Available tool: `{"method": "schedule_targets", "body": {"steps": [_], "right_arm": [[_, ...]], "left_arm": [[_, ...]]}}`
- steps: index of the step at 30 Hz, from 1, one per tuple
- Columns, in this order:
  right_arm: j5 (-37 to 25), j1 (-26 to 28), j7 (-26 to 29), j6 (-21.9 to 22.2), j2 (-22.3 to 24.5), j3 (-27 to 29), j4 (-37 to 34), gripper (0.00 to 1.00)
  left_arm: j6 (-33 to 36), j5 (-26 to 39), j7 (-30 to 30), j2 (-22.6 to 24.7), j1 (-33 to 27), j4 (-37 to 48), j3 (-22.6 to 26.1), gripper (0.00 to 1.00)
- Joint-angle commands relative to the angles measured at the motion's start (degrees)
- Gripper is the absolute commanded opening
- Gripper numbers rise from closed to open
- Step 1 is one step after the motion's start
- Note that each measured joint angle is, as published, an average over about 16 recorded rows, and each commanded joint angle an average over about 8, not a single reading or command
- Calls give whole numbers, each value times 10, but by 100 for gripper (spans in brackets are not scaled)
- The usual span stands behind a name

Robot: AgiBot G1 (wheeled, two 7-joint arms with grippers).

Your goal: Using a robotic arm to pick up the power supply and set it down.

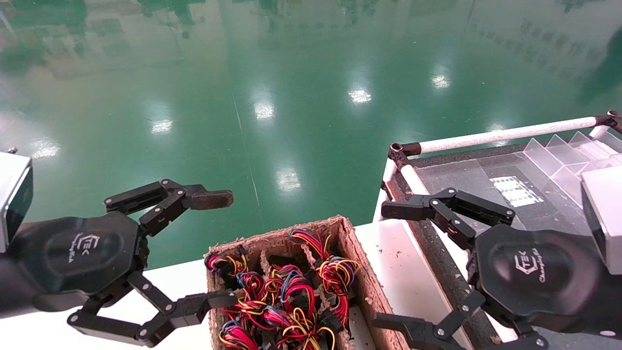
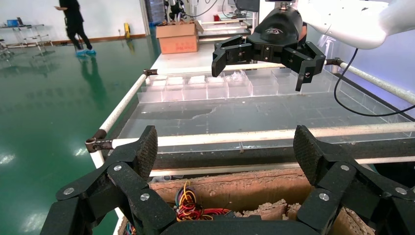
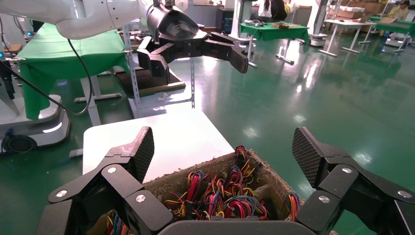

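Note:
A brown pulp box (image 1: 368,282) stands on the white table between my two grippers. It holds several bundles of red, yellow and black wires (image 1: 291,291). The metal bodies under the wires are hidden, so I cannot single out the power supply. The right arm's gripper (image 1: 391,266), with plain black fingertips, hangs open just right of the box. In the right wrist view this gripper (image 3: 225,152) is wide apart above the wires (image 3: 225,196), holding nothing. My left gripper (image 1: 216,250), with a brown pad on one finger, is open at the box's left edge, also empty (image 2: 226,154).
A black-topped bench with a white tube rail (image 1: 505,133) and clear plastic dividers (image 1: 559,160) stands to the right of the box. The white table (image 1: 403,272) ends just behind the box, with green floor beyond.

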Motion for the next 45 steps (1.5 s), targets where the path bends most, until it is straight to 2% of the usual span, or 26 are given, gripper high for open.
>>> {"method": "schedule_targets", "body": {"steps": [1,2,9,10,45], "right_arm": [[0,0,0,0,0,0,0,100],[0,0,0,0,0,0,0,100],[0,0,0,0,0,0,0,100],[0,0,0,0,0,0,0,100],[0,0,0,0,0,0,0,100]], "left_arm": [[0,0,0,0,0,0,0,100],[0,0,0,0,0,0,0,93],[0,0,0,0,0,0,0,7],[0,0,0,0,0,0,0,0],[0,0,0,0,0,0,0,0]]}}
